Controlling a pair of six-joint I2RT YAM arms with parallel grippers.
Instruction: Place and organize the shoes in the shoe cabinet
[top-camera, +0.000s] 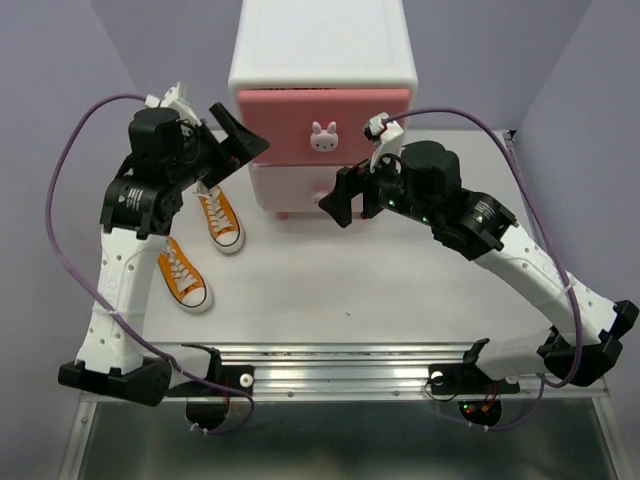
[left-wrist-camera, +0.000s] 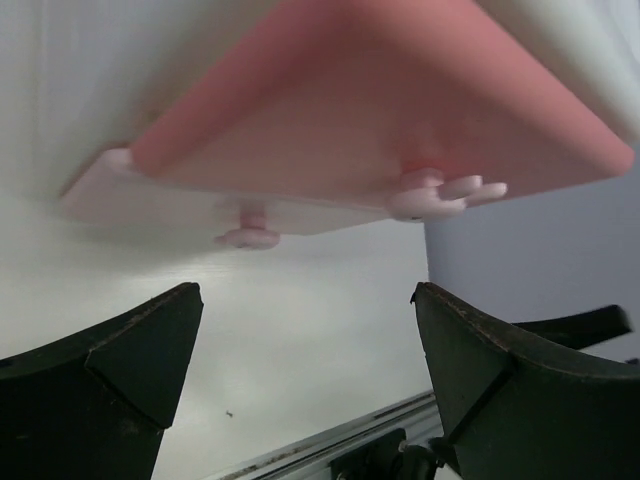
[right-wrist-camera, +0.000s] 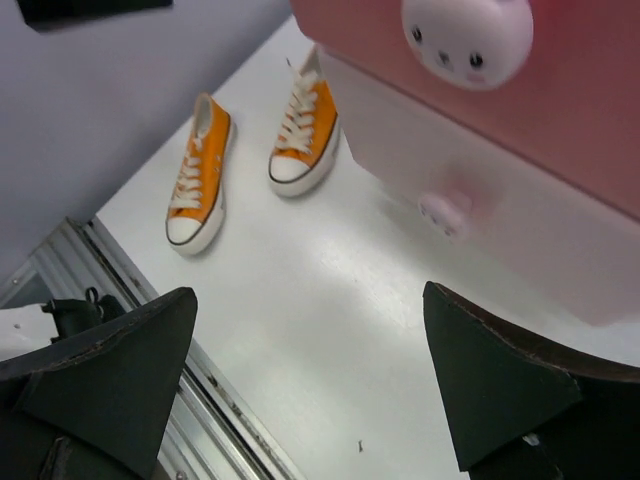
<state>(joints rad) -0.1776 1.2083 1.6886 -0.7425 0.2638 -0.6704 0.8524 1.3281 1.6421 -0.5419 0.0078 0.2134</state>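
Nearest on the table (top-camera: 380, 290), the orange shoes (top-camera: 184, 273) lie loose side by side, toes toward the near edge, just left of the shoe cabinet (top-camera: 322, 50). Can't see the black pair. The left pincer (top-camera: 240, 135) and right pincer (top-camera: 335, 200) are both spread wide and empty, up by the pink drawer fronts. My guess is a drawer needs opening before any shoe goes in.

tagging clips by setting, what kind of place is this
Probably a robot lab test cell, not a home: robot arms bolted to a metal rail at the edge of a white table, plain lilac backdrop walls, and a small shoe cabinet and orange sneakers as props.
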